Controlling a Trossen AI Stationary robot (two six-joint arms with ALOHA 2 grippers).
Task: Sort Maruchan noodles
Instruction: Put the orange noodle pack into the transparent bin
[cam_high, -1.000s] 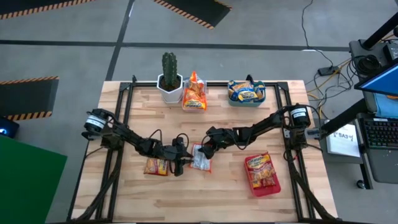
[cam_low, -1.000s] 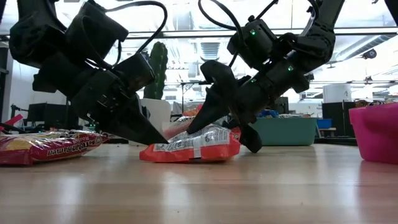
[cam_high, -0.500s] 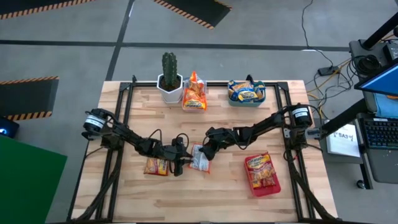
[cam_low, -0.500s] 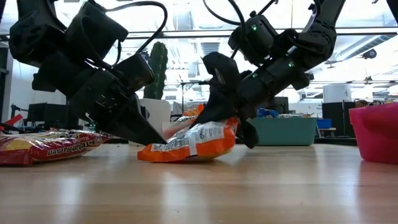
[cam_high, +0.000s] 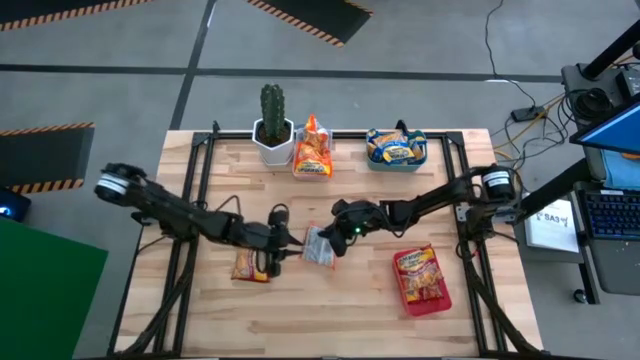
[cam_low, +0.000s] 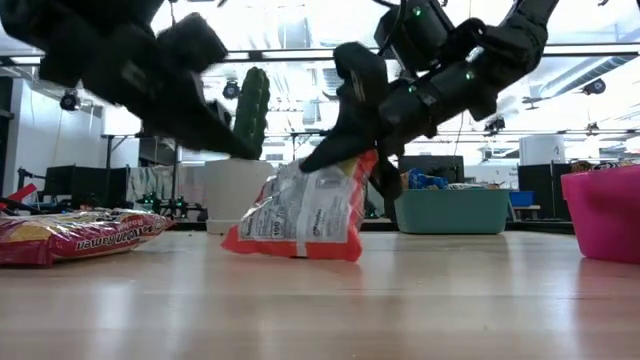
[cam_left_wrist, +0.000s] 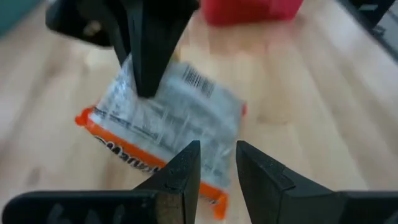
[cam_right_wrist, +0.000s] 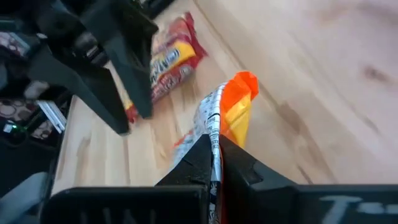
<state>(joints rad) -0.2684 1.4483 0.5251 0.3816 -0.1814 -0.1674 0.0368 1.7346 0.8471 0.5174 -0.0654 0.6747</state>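
Table: one wooden table (cam_high: 350, 315), two dark arms over it.
Left gripper (cam_high: 276, 250): at about 9 o'clock of the table's middle, fingers narrowly parted with nothing between them, just beside the lifted packet.
Red-and-yellow packet (cam_high: 250, 267): one Maruchan packet, lying flat at 7 o'clock of the left gripper.
Orange-and-silver packet (cam_high: 319, 247): one Maruchan packet at the table's middle, top edge raised, bottom edge on the wood.
Right gripper (cam_high: 337, 238): pinched tight on that packet's top edge.
Cactus (cam_high: 272, 110): one, in a white pot at 11 o'clock.
Orange packets (cam_high: 312, 150): a small upright stack at 12 o'clock; count unclear.
Teal bin (cam_high: 396, 162): one at 1 o'clock, holding blue-and-yellow packets; count unclear.
Red tray (cam_high: 437, 303): one at 4 o'clock, red packets on it; count unclear.
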